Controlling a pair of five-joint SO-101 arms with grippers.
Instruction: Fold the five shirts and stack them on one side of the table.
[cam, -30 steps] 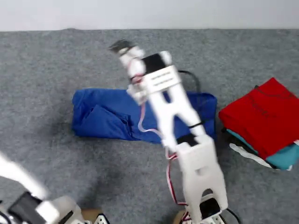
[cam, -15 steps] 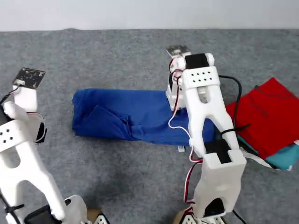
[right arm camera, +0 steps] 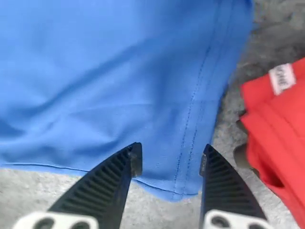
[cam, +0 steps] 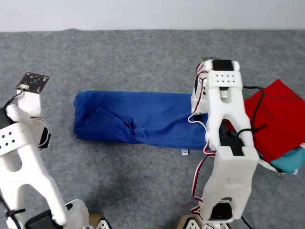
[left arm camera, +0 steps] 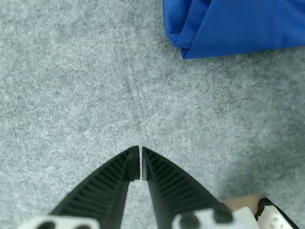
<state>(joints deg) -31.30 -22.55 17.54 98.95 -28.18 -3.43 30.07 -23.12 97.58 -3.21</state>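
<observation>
The blue shirt (cam: 138,117) lies on the counter (cam: 119,57), long axis side to side, its small white tag (cam: 184,151) unreadable. The right pincer (right arm camera: 169,162), apart, hovers over its end by the red stack (cam: 276,114); the left pincer (left arm camera: 141,164) is together.

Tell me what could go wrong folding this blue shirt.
The right gripper is open over the edge of the blue shirt, close to the red shirt; it might snag the red one and pull it askew. The left gripper is shut over the table, off the shirt, so that end could drag.
</observation>
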